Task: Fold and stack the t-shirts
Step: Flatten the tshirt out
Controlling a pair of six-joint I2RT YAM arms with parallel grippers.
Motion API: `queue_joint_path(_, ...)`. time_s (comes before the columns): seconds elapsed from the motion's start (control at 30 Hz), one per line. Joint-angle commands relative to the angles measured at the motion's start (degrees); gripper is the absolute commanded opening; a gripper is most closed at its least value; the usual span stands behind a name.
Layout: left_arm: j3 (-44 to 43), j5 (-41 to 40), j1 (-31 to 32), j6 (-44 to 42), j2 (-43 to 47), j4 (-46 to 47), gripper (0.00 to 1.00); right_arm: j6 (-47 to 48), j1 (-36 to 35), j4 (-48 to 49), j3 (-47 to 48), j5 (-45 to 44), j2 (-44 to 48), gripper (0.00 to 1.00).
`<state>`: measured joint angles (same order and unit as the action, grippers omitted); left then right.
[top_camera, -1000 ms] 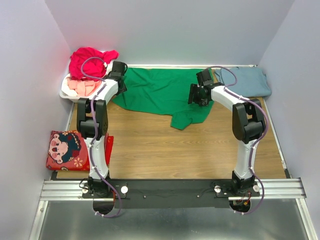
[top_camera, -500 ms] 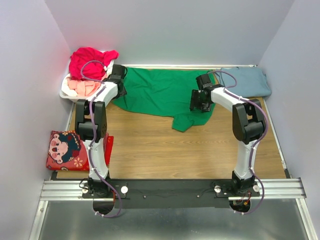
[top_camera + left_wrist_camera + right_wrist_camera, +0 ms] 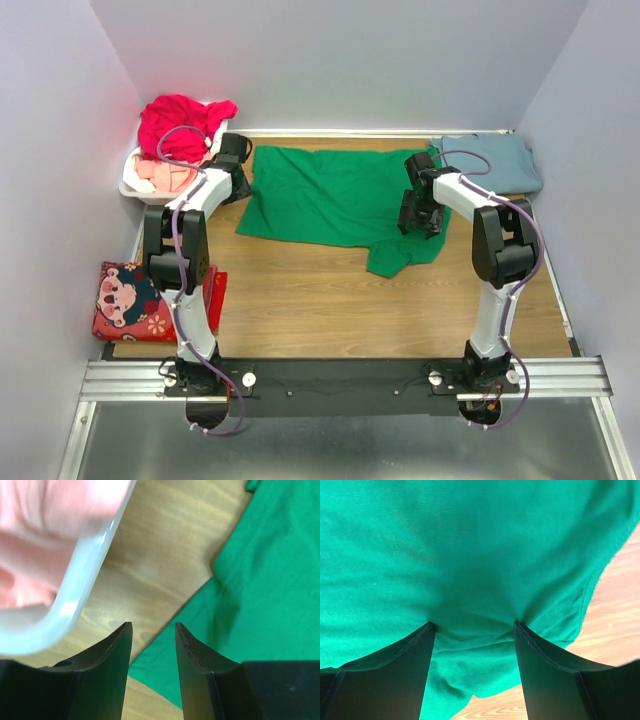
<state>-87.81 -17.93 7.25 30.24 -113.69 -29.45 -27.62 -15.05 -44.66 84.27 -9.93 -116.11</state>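
Green t-shirt point(image 3: 330, 195): spread flat, upper centre of the table point(image 3: 300, 290). Step, as judged: smoothing before the first fold.
Right gripper point(image 3: 473, 624): jaws wide, tips pressed into the cloth.
Left gripper point(image 3: 152, 626): narrow gap, empty, over the shirt's edge beside the basket point(image 3: 95, 555).
Next you pinch both hems; the bare wood below offers room.

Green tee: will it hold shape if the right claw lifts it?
Probably not: the green t-shirt puckers at the right claw, so it looks floppy. Likely light, since it lies thin and flat. A push would probably bunch it; its near corner lies crumpled.
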Motion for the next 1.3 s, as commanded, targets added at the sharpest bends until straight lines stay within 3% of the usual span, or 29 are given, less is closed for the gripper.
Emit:
queue_joint_path(0.0,5.4,3.5,-0.1,1.5,5.6,-1.9,0.48,-1.0,0.5,-4.9,-0.3,-2.9,-1.0,0.72)
queue_joint_path(0.4,12.7,4.8,2.2,3.2,11.6,-5.7,0.50,-1.1,0.6,-4.6,1.3,-2.6,-2.2,0.72)
queue_joint_path(1.27,11.3,5.5,2.3,7.3,3.8,-7.0,0.56,-1.7,0.5,-4.5,1.6,-2.6,-0.9,0.72)
